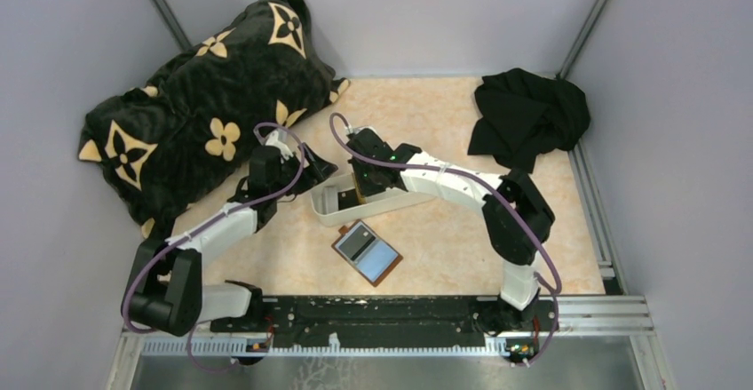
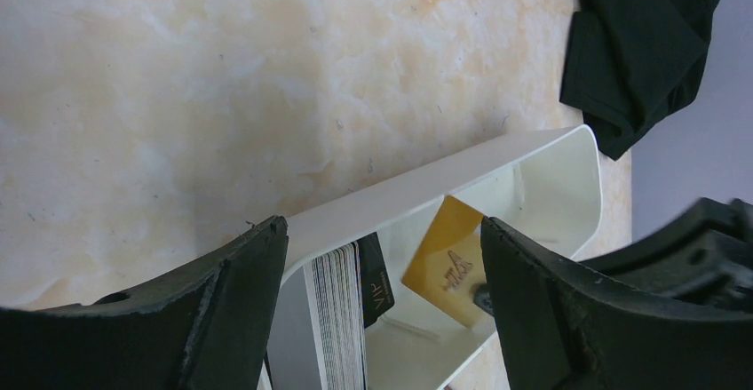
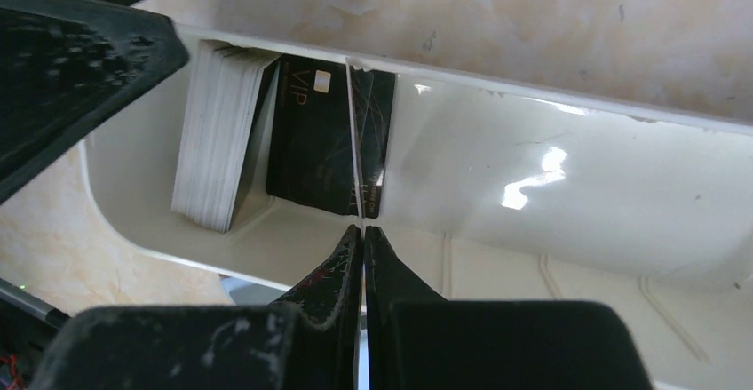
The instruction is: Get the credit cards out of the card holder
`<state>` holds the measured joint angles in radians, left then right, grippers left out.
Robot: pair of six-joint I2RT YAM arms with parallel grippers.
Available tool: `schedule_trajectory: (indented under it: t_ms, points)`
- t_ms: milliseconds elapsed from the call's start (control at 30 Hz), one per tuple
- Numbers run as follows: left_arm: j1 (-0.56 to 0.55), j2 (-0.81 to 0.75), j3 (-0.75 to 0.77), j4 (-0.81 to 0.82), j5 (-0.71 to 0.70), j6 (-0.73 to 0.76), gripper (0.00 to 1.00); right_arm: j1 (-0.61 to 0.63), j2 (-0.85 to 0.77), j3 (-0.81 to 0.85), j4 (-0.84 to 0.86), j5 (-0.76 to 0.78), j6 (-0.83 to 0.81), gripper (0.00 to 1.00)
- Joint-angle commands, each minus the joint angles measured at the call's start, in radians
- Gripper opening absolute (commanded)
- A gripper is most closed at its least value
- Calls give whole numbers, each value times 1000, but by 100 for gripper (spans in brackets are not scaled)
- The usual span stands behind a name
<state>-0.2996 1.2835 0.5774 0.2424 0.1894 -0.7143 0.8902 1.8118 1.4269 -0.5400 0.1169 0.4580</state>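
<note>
The card holder (image 1: 367, 252) lies open on the table, brown-edged and blue-grey inside, with a dark rectangle (image 1: 358, 242) on its far half. Just beyond it, my right gripper (image 3: 362, 230) is shut on a gold credit card (image 2: 448, 261), which shows edge-on in the right wrist view and hangs inside the white tray (image 1: 330, 203). A thick stack of white cards (image 3: 217, 137) and a black VIP card (image 3: 311, 141) stand at the tray's end. My left gripper (image 2: 384, 230) is open and holds nothing, its fingers on either side of that tray end.
A black pillow (image 1: 204, 106) with gold flowers fills the back left, close behind my left arm. A crumpled black cloth (image 1: 528, 119) lies at the back right. Grey walls enclose the table on three sides.
</note>
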Motion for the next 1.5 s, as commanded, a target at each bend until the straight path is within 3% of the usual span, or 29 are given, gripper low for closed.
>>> schedule_trajectory:
  t_ms: [0, 833, 900, 1000, 1467]
  points:
    - [-10, -41, -26, 2, 49, -24, 86, 19, 53, 51, 2, -28, 9, 0]
    - [-10, -53, -5, -25, 65, 12, 86, 86, 217, 273, -75, -70, 19, 0]
    - [-10, -45, -5, -20, 77, 11, 86, 90, 207, 273, -68, -77, 18, 5]
    - [-10, -33, -7, -19, 86, 5, 86, 97, 181, 260, -42, -71, 9, 25]
    - [-10, -11, -7, -24, 104, 8, 86, 105, 116, 193, 97, -134, 16, 25]
